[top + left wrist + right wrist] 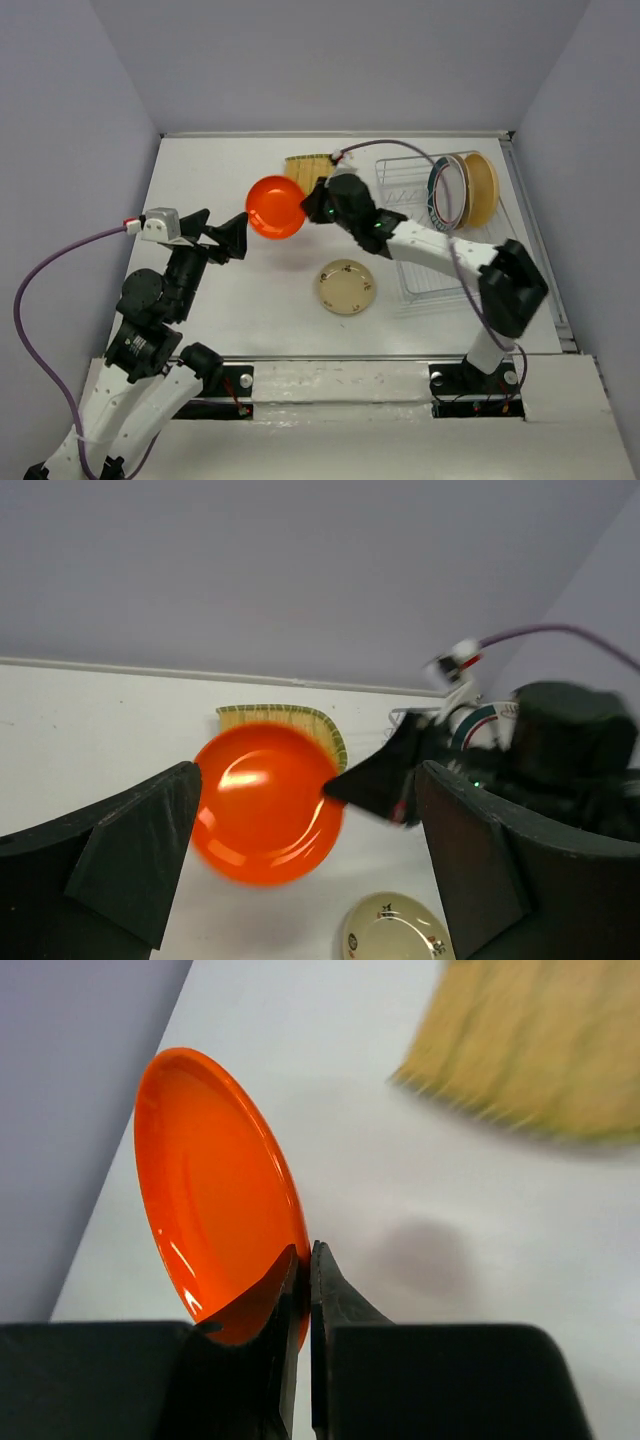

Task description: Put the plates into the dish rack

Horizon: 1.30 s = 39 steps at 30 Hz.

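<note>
Your right claw [303, 1260] is clamped on the rim of the orange plate [215, 1190]; it looks light, stiff and slick, so pinch deep there; your left claw [230, 238] gapes wide

White arms [432, 246] with black joints [150, 295], black end effectors [240, 238], purple cables [28, 290].

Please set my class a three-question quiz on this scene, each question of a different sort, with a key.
1. Which plate does the right gripper hold by its rim?
A. the tan plate
B. the orange plate
C. the teal-rimmed plate
2. True or false: the left gripper stands open and holds nothing.
3. Fill in: the cream patterned plate lies flat on the ____.
Key: 1 B; 2 true; 3 table.
</note>
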Each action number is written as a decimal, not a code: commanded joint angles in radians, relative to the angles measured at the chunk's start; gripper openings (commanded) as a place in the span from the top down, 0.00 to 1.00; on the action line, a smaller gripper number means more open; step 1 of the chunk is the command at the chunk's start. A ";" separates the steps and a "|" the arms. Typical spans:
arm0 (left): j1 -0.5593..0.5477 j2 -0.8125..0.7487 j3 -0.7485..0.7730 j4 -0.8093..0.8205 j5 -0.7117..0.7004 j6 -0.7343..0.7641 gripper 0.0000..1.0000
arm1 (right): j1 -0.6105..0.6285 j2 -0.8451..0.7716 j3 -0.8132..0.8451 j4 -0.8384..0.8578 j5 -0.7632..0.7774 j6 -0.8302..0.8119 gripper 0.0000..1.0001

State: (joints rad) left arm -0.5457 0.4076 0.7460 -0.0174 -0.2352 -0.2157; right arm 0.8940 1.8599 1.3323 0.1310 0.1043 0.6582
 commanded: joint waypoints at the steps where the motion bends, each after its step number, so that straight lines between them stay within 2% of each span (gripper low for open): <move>1: 0.003 0.043 -0.004 0.063 0.082 -0.005 0.01 | -0.156 -0.365 -0.134 -0.128 0.535 -0.363 0.93; 2: 0.001 0.049 0.001 0.062 0.092 -0.002 0.01 | -0.200 -0.434 -0.148 -0.183 0.622 -0.403 0.93; 5: 0.000 0.077 0.004 0.059 0.126 -0.004 0.01 | -0.266 -0.501 -0.176 -0.241 0.748 -0.525 0.93; 11: -0.002 0.109 0.006 0.056 0.157 -0.005 0.01 | -0.385 -0.548 -0.173 -0.300 0.843 -0.655 0.93; 16: 0.000 0.146 0.009 0.053 0.189 -0.004 0.01 | -0.435 -0.498 -0.157 -0.349 0.824 -0.706 0.93; 22: -0.002 0.217 0.023 0.036 0.267 -0.004 0.01 | -0.446 -0.452 -0.153 -0.364 0.871 -0.729 0.93; 29: 0.000 0.229 0.023 0.034 0.280 -0.007 0.01 | -0.446 -0.410 -0.099 -0.367 0.916 -0.789 0.93; 39: -0.002 0.323 0.030 0.024 0.362 -0.017 0.01 | -0.464 -0.367 -0.074 -0.372 0.917 -0.835 0.93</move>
State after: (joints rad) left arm -0.5476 0.6991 0.7464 -0.0196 0.0776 -0.2264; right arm 0.4458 1.4876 1.2022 -0.2588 0.9783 -0.1360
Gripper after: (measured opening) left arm 0.990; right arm 0.095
